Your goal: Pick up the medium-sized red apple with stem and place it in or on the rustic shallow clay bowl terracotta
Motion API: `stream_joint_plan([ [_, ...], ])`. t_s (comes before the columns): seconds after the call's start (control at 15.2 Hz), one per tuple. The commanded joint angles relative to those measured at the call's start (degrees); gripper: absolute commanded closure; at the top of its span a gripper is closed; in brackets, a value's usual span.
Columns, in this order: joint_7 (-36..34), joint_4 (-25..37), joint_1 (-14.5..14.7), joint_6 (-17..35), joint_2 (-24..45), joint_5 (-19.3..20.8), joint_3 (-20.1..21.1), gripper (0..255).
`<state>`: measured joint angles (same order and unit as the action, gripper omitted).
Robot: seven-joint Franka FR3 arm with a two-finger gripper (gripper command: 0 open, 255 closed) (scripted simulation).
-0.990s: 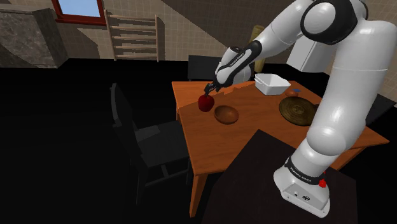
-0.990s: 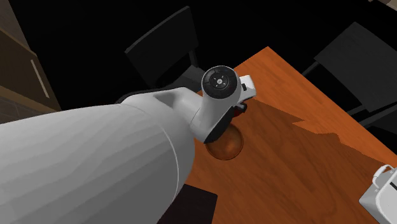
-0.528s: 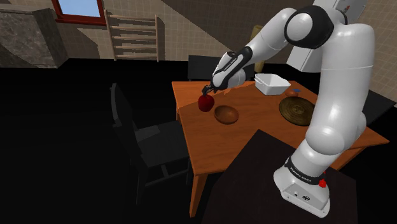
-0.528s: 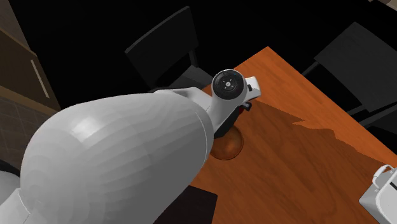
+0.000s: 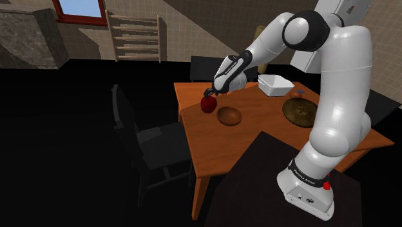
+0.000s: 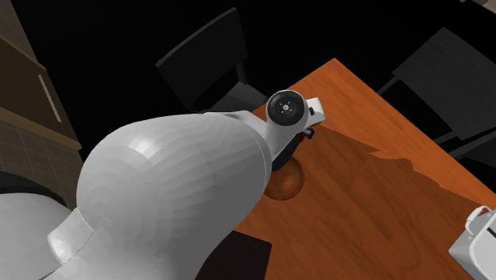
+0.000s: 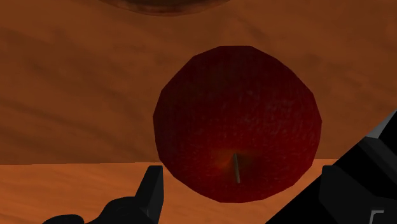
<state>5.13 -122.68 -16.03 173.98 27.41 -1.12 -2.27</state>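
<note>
A dark red apple (image 5: 208,104) with a short stem (image 7: 236,167) sits on the wooden table (image 5: 258,138), near its far corner. Just beside it, toward the shoulder view's right, lies the shallow brown clay bowl (image 5: 229,116), whose rim (image 7: 165,5) also shows beyond the apple (image 7: 236,124) in the wrist view. My gripper (image 5: 212,94) hovers directly over the apple, open. The two black fingers (image 7: 151,191) stand apart on either side of the fruit without clasping it. In the second exterior view the arm hides the apple, and part of the bowl (image 6: 288,184) shows.
A white rectangular dish (image 5: 276,84) stands at the table's back, and a dark round plate (image 5: 301,112) lies toward the shoulder view's right. A dark chair (image 5: 138,138) sits at the table's left side. The stand (image 5: 283,187) overlaps the table's near edge.
The arm's upper links have swung upright and back. The gripper has stayed over the apple, shifting only slightly; apple and bowl have not moved.
</note>
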Motion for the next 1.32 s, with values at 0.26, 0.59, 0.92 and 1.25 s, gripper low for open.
stream_joint_plan([
  [0.26,0.00,0.01,0.00,0.00,0.01,0.00,0.00,255],
  [0.59,-0.11,0.21,0.14,-0.09,0.12,0.02,-0.07,255],
  [0.92,-0.05,-0.30,0.15,-1.74,-2.04,0.09,-0.17,255],
  [1.25,-0.18,-0.52,0.40,-4.79,-5.31,0.29,-0.47,255],
])
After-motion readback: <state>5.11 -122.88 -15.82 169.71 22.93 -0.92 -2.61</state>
